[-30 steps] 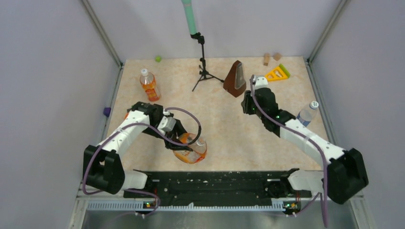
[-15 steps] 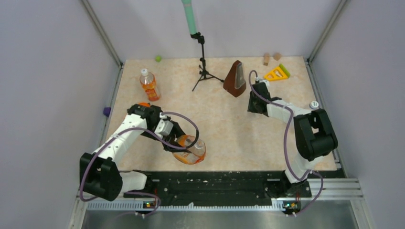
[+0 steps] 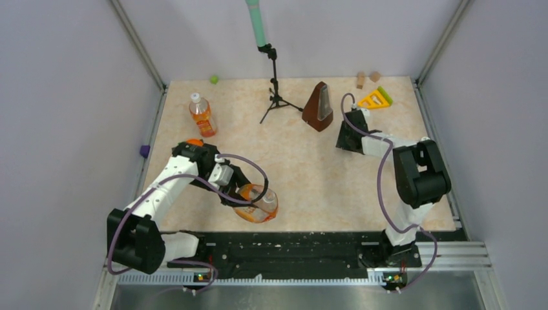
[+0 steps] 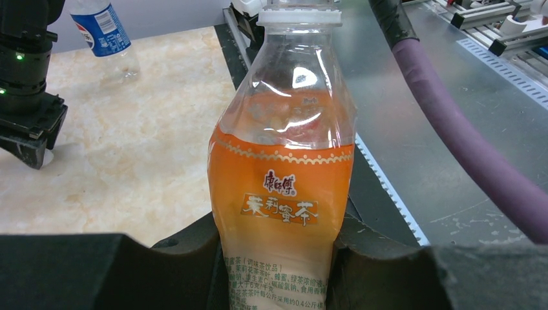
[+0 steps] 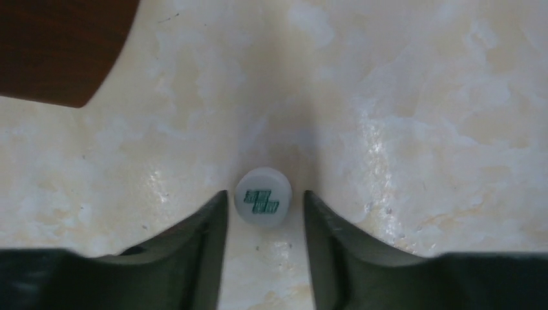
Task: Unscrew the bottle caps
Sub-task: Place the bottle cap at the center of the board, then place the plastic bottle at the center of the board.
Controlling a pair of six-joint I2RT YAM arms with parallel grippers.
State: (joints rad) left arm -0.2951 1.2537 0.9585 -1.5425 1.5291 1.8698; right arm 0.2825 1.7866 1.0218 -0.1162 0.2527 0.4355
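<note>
We found the left gripper (image 4: pixel 278 236) closed firmly on the squat orange bottle (image 4: pixel 284 161). Its two black fingers (image 4: pixel 161 271) pressed against the lower body from either side, on the label. The bottle's screw cap (image 4: pixel 298 14) was off the neck. From above, this bottle was out in front of the left arm, close to the near edge of the table (image 3: pixel 310 174). Its base was clear of the surface.

The right gripper (image 5: pixel 265 210) stood slightly open, pointing down at the table. Between its fingertips (image 5: pixel 203 252) lay a loose white cap (image 5: pixel 263 196), flat on the surface with a green mark facing up. We saw a thin gap on each side of it, so neither finger touched it and nothing was held. The brown metronome (image 5: pixel 58 45) stood near, beyond the fingertips and off to one side.

Farther out, the slim orange bottle (image 3: pixel 201 116) stood upright toward the far left of the table, capped in white and well apart from both arms. The clear bottle (image 4: pixel 103 29) with the blue label showed in the left wrist view near the right arm, its top cut off by the frame. A tripod stand (image 3: pixel 276 90), a yellow wedge (image 3: pixel 375 99) and wooden blocks (image 3: pixel 360 80) sat toward the far edge.
</note>
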